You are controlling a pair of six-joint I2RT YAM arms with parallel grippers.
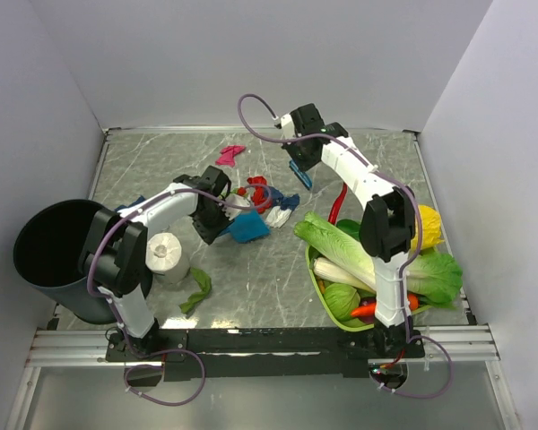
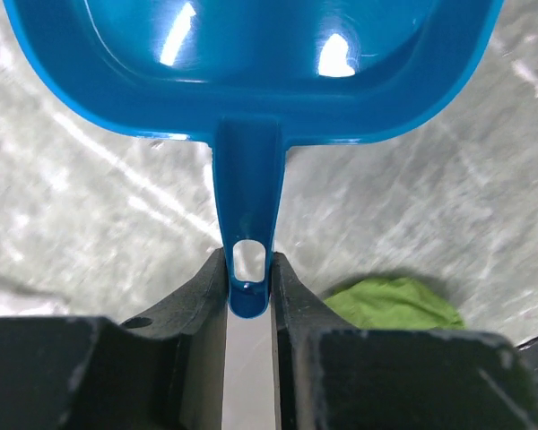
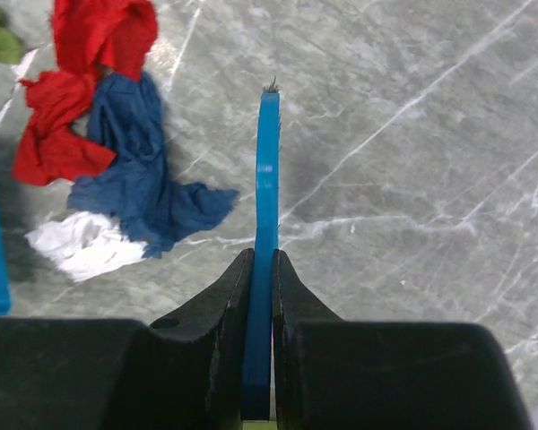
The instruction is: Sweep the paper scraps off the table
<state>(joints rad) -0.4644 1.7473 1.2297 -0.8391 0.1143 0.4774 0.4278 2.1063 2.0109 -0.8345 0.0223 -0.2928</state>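
From the overhead camera I see the grey marble-patterned tabletop (image 1: 269, 269) with the left tool (image 1: 224, 220) near its middle, clenched on the handle of a blue plastic dustpan (image 1: 248, 227). Crumpled red, dark blue and white paper scraps (image 1: 265, 197) lie just past the pan toward the far edge, and a magenta scrap (image 1: 229, 155) sits alone close to that edge. The right tool (image 1: 298, 167) hangs beyond the pile, grasping a thin blue brush (image 1: 301, 176). My left wrist camera shows the left tool (image 2: 249, 291) pinching the pan's handle from both sides, with a green scrap (image 2: 393, 303) on the tabletop beside it. My right wrist camera shows the right tool (image 3: 260, 287) clamped on the brush, its bristled tip pointing away, and the red (image 3: 81, 90), dark blue and white scraps lie to its left.
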